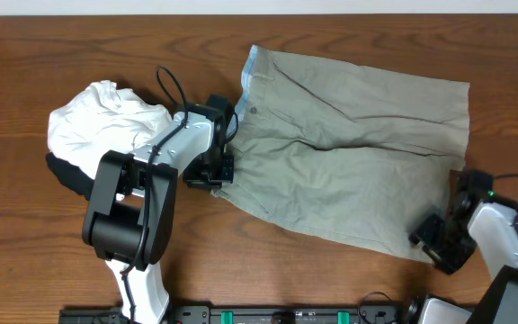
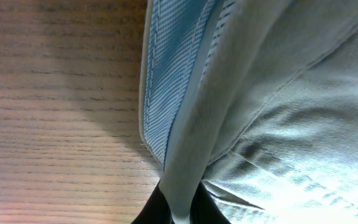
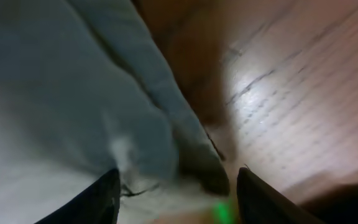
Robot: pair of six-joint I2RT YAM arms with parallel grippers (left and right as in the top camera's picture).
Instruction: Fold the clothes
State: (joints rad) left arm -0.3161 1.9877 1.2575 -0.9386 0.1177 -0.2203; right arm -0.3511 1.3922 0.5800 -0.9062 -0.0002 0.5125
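Observation:
The khaki trousers (image 1: 358, 135) lie spread across the middle and right of the table, waistband at the left with its blue striped lining turned out. My left gripper (image 1: 216, 171) is at the waistband's lower left corner, shut on it; the left wrist view shows the waistband (image 2: 185, 124) pinched between the dark fingertips (image 2: 180, 214). My right gripper (image 1: 439, 245) is at the lower right hem corner. In the right wrist view its fingers (image 3: 178, 190) are spread apart around the hem edge (image 3: 166, 143), blurred.
A crumpled white garment (image 1: 102, 121) lies at the left on top of a black garment (image 1: 66, 175). Bare wooden table (image 1: 43, 261) surrounds the cloth. The arm bases stand at the front edge.

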